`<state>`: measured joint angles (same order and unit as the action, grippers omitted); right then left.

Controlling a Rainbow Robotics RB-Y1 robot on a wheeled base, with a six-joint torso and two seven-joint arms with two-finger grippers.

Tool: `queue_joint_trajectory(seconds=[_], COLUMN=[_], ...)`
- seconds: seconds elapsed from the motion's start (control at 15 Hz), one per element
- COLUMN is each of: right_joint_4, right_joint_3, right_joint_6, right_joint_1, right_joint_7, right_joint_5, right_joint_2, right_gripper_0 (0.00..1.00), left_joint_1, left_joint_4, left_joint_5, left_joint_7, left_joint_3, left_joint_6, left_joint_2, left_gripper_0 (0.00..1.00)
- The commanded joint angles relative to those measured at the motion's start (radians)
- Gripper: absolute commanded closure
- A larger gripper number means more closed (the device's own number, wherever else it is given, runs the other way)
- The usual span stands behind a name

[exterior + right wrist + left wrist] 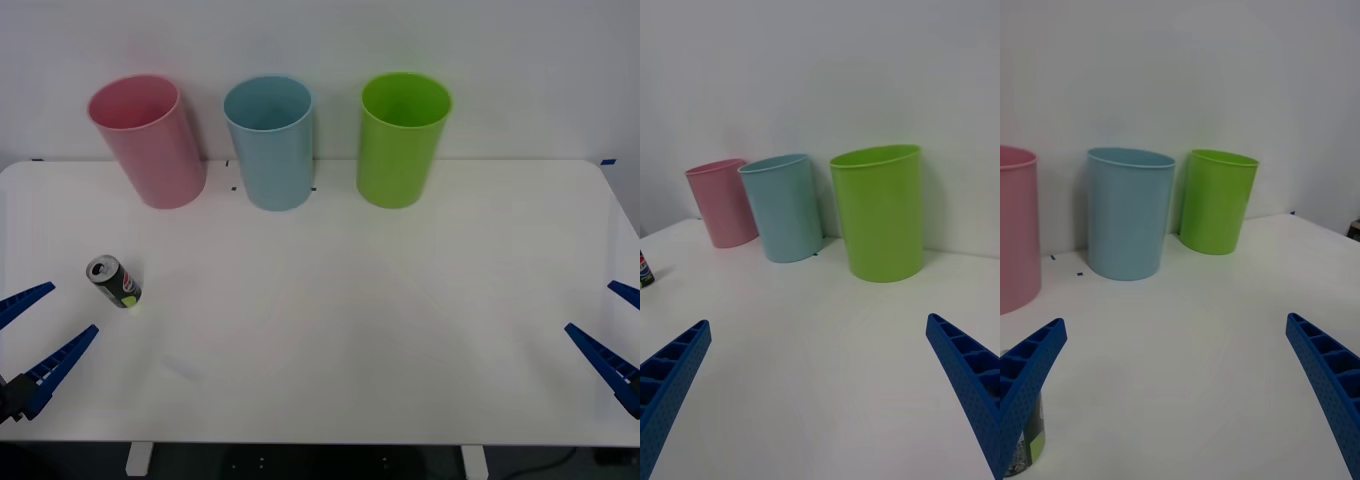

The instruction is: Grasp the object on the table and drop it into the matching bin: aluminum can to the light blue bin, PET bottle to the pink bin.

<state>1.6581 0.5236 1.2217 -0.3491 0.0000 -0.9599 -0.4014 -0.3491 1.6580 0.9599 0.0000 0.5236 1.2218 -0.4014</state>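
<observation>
Pre-grasp step. Aluminum can upright on table, near-left area, just ahead of my left gripper, fingers spread wide, empty. Right gripper parked wide. Next, I judge: close around can, then carry to light blue bin.

1. Bright, even, diffuse light; the white table looks almost washed out.
2. Soft, faint shadows sit beside the light blue bin and green bin.
3. Front view is sharp; bins lean outward near the edges.
</observation>
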Motion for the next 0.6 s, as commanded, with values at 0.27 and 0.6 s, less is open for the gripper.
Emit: queue_joint_trajectory(seconds=[0.27,0.6], right_joint_4=[0.0,0.0], right_joint_3=[0.0,0.0], right_joint_6=[0.0,0.0], right_joint_1=[0.0,0.0], right_joint_7=[0.0,0.0], right_joint_5=[0.0,0.0], right_joint_2=[0.0,0.0], right_gripper_0=[0.0,0.0], left_joint_1=[-0.014,-0.057], left_joint_4=[-0.003,-0.003], left_joint_5=[-0.024,-0.035], left_joint_7=[-0.006,-0.023], left_joint_3=[0.004,0.013], left_joint_6=[0.002,-0.011], left_joint_2=[0.016,0.018], left_gripper_0=[0.0,0.0])
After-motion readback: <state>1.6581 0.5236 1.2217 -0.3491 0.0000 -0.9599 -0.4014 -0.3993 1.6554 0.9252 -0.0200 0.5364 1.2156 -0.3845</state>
